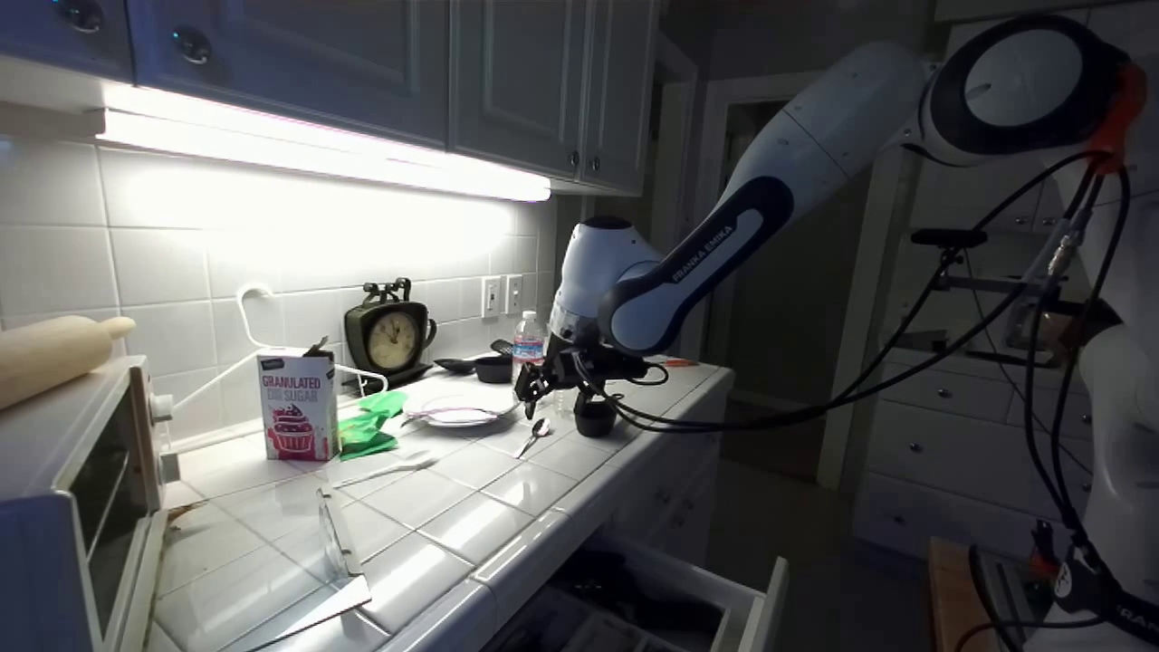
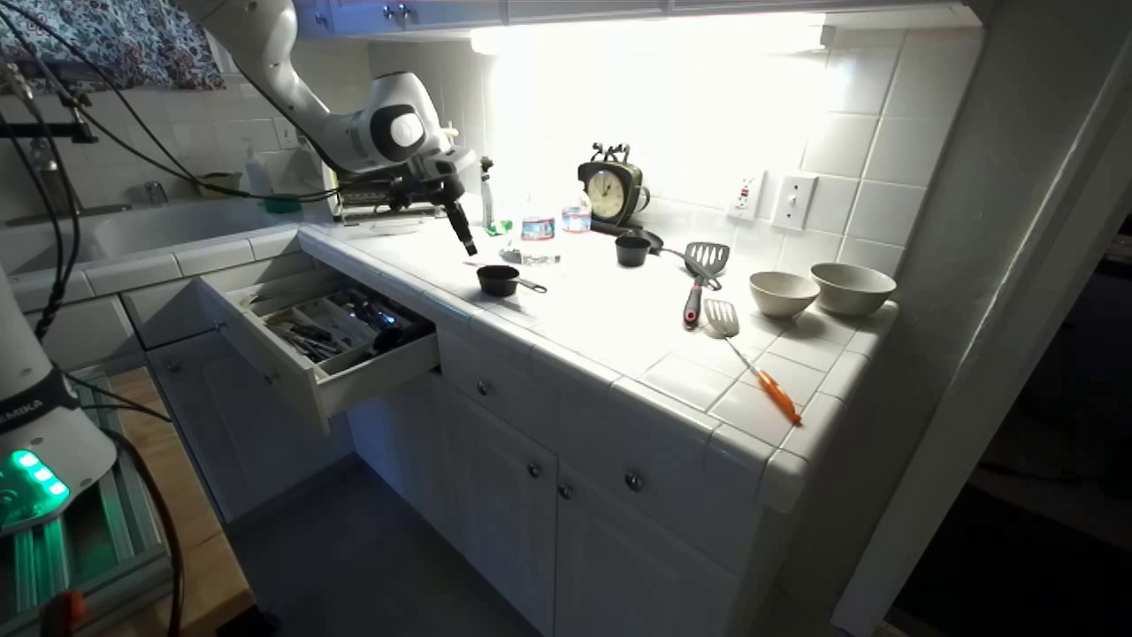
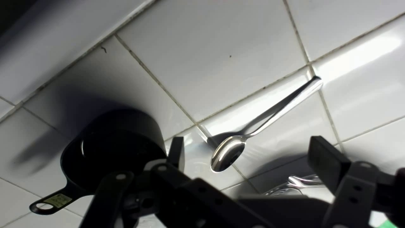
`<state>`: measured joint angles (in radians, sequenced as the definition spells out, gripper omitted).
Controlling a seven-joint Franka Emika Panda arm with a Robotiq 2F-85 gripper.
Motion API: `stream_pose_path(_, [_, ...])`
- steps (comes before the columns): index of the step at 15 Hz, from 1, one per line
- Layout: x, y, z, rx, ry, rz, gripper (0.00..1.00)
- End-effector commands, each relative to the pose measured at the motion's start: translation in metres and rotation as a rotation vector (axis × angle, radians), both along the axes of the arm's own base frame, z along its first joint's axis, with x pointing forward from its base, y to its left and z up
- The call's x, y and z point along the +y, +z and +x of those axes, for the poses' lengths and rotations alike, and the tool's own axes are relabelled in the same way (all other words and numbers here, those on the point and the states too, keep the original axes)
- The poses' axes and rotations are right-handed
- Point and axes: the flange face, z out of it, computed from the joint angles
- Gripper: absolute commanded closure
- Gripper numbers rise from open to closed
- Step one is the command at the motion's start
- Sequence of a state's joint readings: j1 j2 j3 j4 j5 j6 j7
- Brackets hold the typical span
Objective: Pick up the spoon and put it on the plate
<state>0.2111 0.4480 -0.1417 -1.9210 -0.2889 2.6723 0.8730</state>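
Bent arm (image 1: 792, 167), its end effector (image 3: 251, 155) angled downward, spread wide

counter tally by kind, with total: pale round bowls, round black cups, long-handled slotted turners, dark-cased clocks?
Pale round bowls: 2
Round black cups: 2
Long-handled slotted turners, one black-headed, one metal-headed with orange handle: 2
Dark-cased round-faced clock: 1
Total: 7

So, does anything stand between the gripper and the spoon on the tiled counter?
Nothing visible does: in the wrist view, the silver spoon shows in full beyond the open gripper. The black measuring cup stands beside the spoon's bowl, seemingly off the direct path.
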Motion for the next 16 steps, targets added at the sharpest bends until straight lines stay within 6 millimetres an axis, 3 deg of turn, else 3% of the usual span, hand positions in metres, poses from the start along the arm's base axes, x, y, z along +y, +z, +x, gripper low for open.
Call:
stream_pose_path(1, [0.006, -0.015, 0.002, -0.015, -0.005, 0.038, 0.0])
stream_pose_path(13, [0.006, -0.049, 0.018, -0.103, 0.063, 0.047, 0.01])
stream_pose_path(15, [0.004, -0.05, 0.021, -0.108, 0.068, 0.045, 0.07])
stream_pose_path(16, [0.003, -0.051, 0.022, -0.112, 0.072, 0.044, 0.19])
